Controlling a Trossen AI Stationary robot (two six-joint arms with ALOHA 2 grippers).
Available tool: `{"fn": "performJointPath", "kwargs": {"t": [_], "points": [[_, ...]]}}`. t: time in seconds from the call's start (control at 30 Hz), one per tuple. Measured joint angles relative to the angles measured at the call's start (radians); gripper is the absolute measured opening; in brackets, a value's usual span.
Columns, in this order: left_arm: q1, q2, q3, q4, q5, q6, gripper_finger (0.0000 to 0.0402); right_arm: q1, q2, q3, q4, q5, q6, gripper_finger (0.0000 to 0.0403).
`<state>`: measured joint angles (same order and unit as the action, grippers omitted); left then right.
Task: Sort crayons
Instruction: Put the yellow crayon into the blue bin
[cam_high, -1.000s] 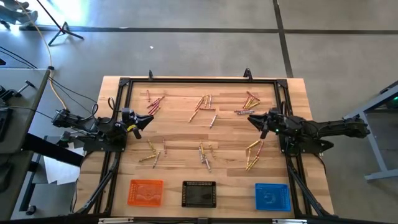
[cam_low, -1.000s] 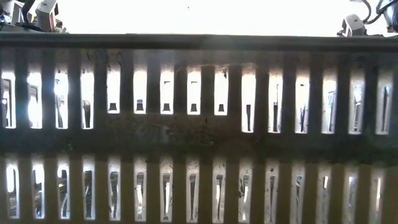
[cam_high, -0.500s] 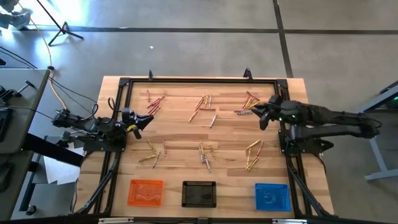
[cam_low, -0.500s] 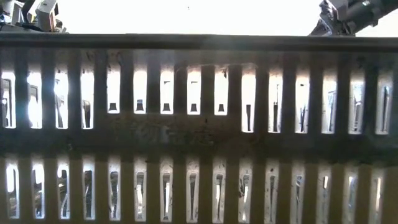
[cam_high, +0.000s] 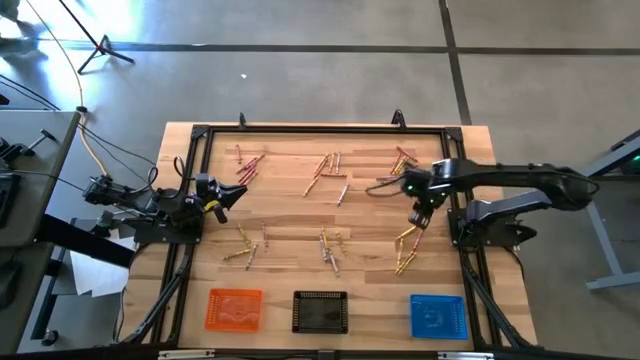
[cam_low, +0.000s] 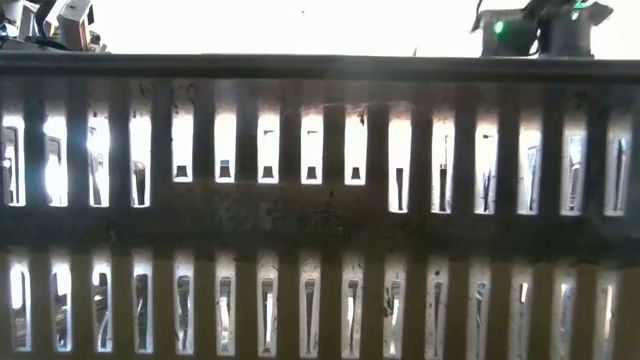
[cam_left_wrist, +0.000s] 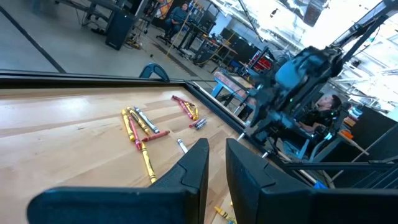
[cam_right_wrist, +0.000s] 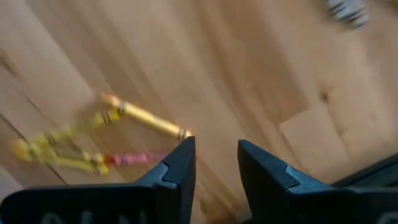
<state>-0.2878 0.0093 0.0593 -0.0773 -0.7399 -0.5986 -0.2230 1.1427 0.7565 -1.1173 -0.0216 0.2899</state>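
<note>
Two grippers are present, but only the right gripper (cam_high: 417, 217) is at work: it hangs over the right-hand part of the table (cam_high: 290, 255), directly above the upper end of a small cluster of crayons (cam_high: 406, 243) lying near the right rail of the black frame (cam_high: 456, 160). Its fingers (cam_right_wrist: 177, 168) stand apart with a clear gap and hold nothing; in the right wrist view, bare wood shows between them, and a yellow crayon (cam_right_wrist: 144, 117) and a pink crayon (cam_right_wrist: 134, 158) lie just beyond the fingertips. The left gripper (cam_high: 236, 192) waits at the left edge of the table, jaws narrowly parted and empty. Other crayons lie in loose groups across the board: a reddish group at top left (cam_high: 247, 164), mixed groups at top centre (cam_high: 328, 170) and top right (cam_high: 399, 165), and two more at lower left (cam_high: 243, 246) and lower centre (cam_high: 330, 248). The orange tray (cam_high: 233, 309), black tray (cam_high: 320, 311) and blue tray (cam_high: 438, 316) sit along the near edge; no crayon can be made out in them. The step in hand appears to be the approach to a first pick from the right-hand cluster. The next move calls for a descent with the fingers straddling a single crayon across its length, since the neighbours lie touching or nearly so, then closure and carriage to a tray, presumably matched by colour.
</note>
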Motion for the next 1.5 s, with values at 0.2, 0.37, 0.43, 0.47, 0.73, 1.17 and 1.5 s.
{"fn": "performJointPath", "kwargs": {"t": [0.2,0.37,0.43,0.47,0.73,1.17,1.5], "points": [[0.000,0.000,0.000,0.000,0.000,0.000,0.0045,0.016,0.128,-0.006,0.013,-0.060,-0.213,0.0105],[0.000,0.000,0.000,0.000,0.000,0.000,0.0045,0.050,0.199,-0.006,0.033,-0.119,-0.247,0.0105],[0.000,0.000,0.000,0.000,0.000,0.000,0.0045,0.068,0.221,-0.006,0.034,-0.120,-0.247,0.0105],[0.000,0.000,0.000,0.000,0.000,0.000,0.0045,0.078,0.232,-0.006,0.036,-0.121,-0.246,0.0105],[0.000,0.000,0.000,0.000,0.000,0.000,0.0045,0.159,0.310,-0.006,0.198,-0.163,-0.294,0.0105],[0.000,0.000,0.000,0.000,0.000,0.000,0.0045,0.198,0.376,0.000,0.199,-0.132,-0.308,0.0105],[0.000,0.000,0.000,0.000,0.000,0.000,0.0045,0.198,0.428,0.001,0.200,-0.127,-0.306,0.0105]]}}
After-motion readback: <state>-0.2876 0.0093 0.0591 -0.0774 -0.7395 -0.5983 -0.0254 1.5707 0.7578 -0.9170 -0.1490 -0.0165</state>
